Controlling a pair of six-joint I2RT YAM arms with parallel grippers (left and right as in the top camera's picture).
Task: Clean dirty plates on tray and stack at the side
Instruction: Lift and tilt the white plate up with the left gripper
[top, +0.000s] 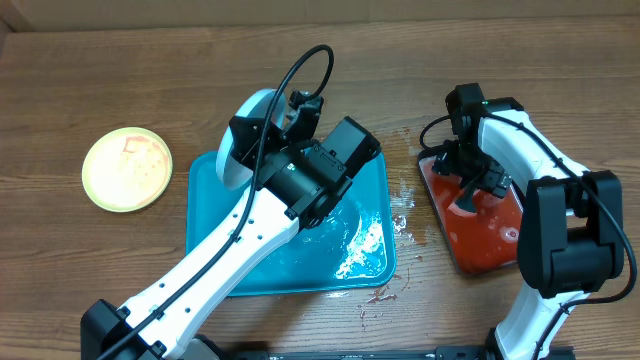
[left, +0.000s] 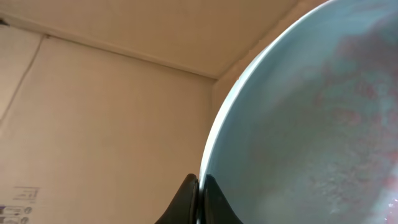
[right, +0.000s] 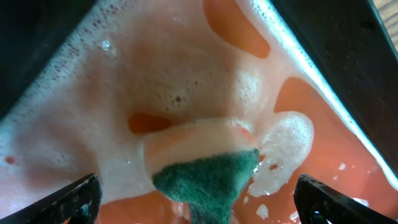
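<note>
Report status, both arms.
Left gripper shut on blue plate rim, held over turquoise tray. Right gripper open above sponge in red suds. Nothing visibly blocking.

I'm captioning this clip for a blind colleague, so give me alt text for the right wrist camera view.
A green-backed foam sponge lies in foamy red-orange liquid inside the black plastic tray. The right tool stands open, its black fingers wide apart on either side of the sponge, not touching it.

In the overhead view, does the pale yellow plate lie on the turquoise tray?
No, the pale yellow plate lies on the wooden table, left of the turquoise tray and apart from it.
</note>
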